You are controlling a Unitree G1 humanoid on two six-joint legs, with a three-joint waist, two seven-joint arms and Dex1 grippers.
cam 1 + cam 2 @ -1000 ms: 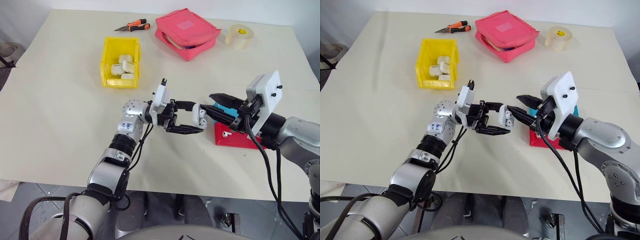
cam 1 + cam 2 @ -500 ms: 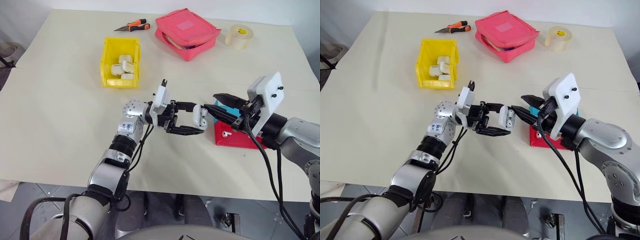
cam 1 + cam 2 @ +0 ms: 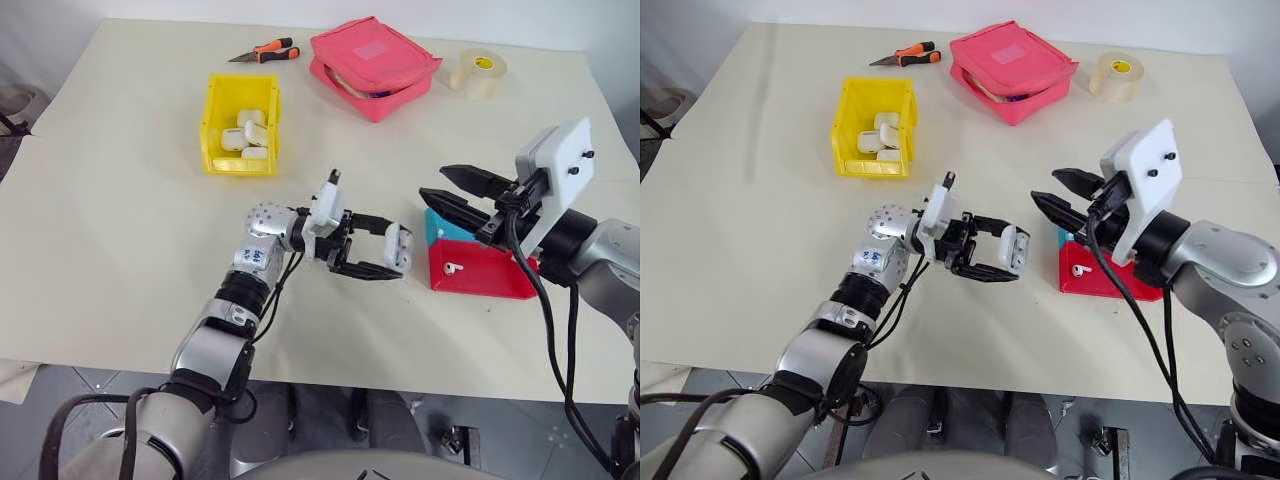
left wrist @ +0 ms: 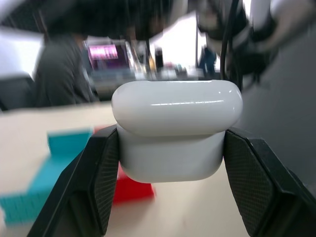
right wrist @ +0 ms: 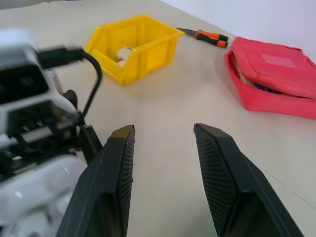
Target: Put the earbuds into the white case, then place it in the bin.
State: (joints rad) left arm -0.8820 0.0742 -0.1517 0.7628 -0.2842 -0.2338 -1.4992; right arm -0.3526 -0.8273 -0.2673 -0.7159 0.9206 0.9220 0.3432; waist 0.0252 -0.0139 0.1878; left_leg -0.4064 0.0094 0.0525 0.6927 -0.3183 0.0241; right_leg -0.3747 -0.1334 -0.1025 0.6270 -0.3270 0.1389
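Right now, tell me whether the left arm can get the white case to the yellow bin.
Probably yes. The left gripper is shut on the white case, and bare table lies between it and the yellow bin. The right gripper stands open, off to the other side.

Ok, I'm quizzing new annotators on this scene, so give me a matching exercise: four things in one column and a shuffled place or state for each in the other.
Things:
1. white case
2. bin
3. tape roll
4. right gripper

Places or states:
A. open, holding nothing
B. at the table's far edge, right of the pink pouch
C. clamped in the left gripper
D. holds several white cases

Pairs: 1-C, 2-D, 3-B, 4-A
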